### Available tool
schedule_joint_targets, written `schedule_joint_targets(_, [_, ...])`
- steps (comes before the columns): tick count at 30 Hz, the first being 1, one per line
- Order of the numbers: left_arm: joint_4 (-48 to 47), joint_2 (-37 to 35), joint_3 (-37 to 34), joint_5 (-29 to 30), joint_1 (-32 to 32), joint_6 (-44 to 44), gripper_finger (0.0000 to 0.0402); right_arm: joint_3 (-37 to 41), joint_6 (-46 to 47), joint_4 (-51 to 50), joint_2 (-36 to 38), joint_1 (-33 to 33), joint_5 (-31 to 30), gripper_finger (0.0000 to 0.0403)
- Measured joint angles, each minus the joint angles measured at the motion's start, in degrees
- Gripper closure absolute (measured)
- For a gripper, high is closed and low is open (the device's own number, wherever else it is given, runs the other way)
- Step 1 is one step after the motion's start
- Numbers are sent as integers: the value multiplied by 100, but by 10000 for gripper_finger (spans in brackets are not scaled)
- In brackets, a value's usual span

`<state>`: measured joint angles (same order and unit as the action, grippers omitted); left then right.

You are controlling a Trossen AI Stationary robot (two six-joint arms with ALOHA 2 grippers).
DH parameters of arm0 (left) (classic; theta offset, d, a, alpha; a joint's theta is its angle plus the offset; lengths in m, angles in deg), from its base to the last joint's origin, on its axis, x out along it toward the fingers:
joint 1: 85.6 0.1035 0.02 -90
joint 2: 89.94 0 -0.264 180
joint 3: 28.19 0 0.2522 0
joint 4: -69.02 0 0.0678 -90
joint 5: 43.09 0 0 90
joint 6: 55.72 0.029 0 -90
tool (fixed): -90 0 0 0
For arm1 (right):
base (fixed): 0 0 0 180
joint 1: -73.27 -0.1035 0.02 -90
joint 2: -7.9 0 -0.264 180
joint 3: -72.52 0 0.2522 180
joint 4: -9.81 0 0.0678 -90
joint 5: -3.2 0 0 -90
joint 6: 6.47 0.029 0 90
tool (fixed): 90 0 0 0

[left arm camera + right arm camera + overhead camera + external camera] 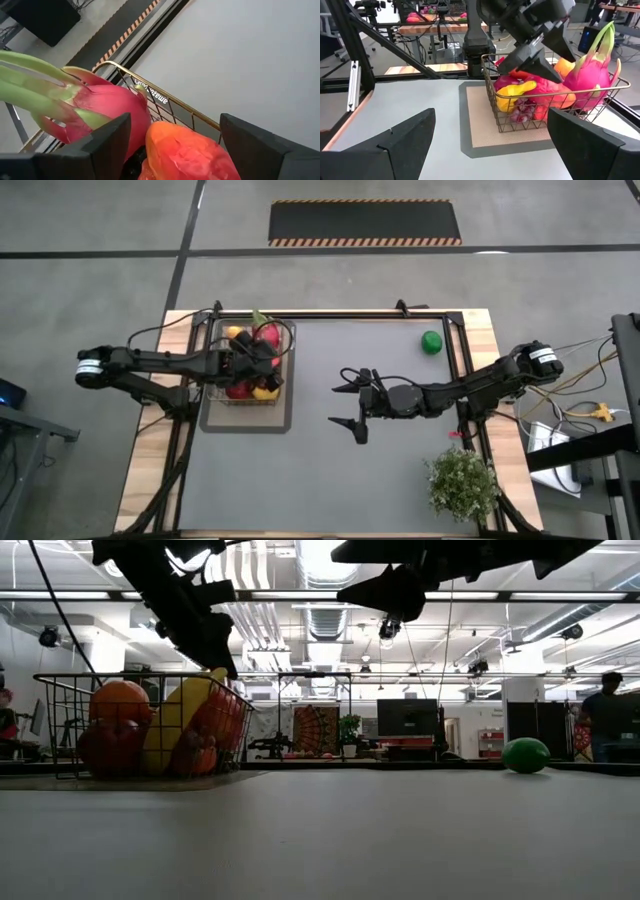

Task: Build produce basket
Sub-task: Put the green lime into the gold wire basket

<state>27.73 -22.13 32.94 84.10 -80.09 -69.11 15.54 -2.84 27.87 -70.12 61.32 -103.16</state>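
Now, basket (214, 370) sits at worktop's left side on a flat grey tray (290, 415) w/ tan inner mat, packed w/ produce: pink dragon fruit (592, 75) at one end, green leaf tips poking above rim, banana (516, 93), grapes (520, 111), an orange (120, 700), red apples (105, 745), an orange-red mango (187, 155). Left gripper (268, 362) hangs over basket, fingers spread apart above the fruit, gripping nothing. One green lime (432, 342) lies alone at far right corner, well apart from basket. Right gripper (356, 402) hovers mid-worktop, jaws wide, empty, pointed toward basket. Worktop (380, 470) is grey matte w/ wood edges and dark frame rails; potted plant (462, 482) at near right corner. Floor beyond is grey concrete w/ a black hazard-striped mat (365, 223). Room behind: bright ceiling lights, monitors, other benches, a person (603, 715) at far right.
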Motion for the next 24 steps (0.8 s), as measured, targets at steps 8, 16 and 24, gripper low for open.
schedule_joint_targets(8, [-5,-547,0,-4,-192,85,116,37,181,-125,0,0,5,37])
schedule_joint_targets(16, [49,-1229,-63,-6,-804,184,116,39,590,-588,-2,-2,-17,37])
schedule_joint_targets(24, [578,-1529,-273,-16,-1237,733,116,-162,1228,-1040,19,169,-624,37])
